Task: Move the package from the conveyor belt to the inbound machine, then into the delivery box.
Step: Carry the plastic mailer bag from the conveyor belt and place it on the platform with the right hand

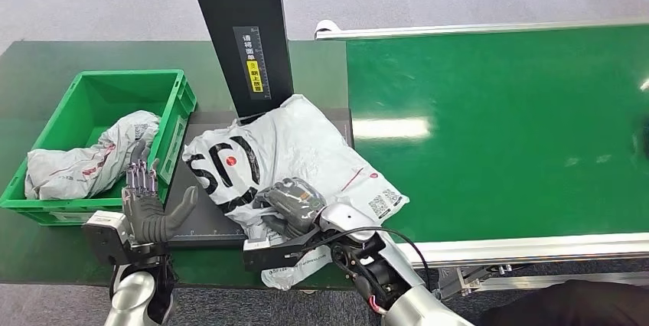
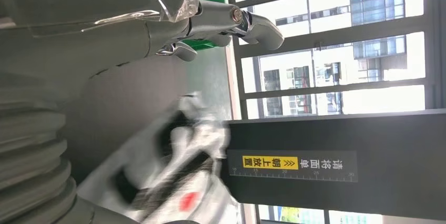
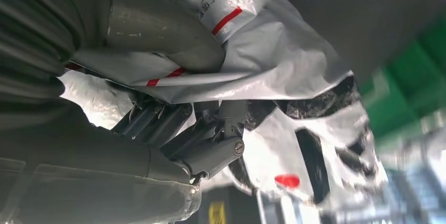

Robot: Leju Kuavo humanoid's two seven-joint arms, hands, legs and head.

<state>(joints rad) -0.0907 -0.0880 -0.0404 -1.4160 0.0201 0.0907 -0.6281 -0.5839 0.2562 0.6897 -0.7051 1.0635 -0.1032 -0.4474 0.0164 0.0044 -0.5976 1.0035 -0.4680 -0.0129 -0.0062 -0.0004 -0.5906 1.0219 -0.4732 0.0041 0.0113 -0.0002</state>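
Now the right hand (image 1: 289, 205) grips the near edge of the white package (image 1: 287, 154), its fingers (image 3: 210, 140) curled into the plastic, as the package lies across the inbound machine's dark platform (image 1: 200, 223) beside the conveyor belt (image 1: 497, 127), while the left hand (image 1: 145, 207) hovers with fingers spread, holding nothing, near the green delivery box (image 1: 92, 92).

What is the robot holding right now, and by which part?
The right hand grips the white plastic mailer bag with black lettering by its near edge, film bunched between thumb and fingers. The left hand holds nothing.
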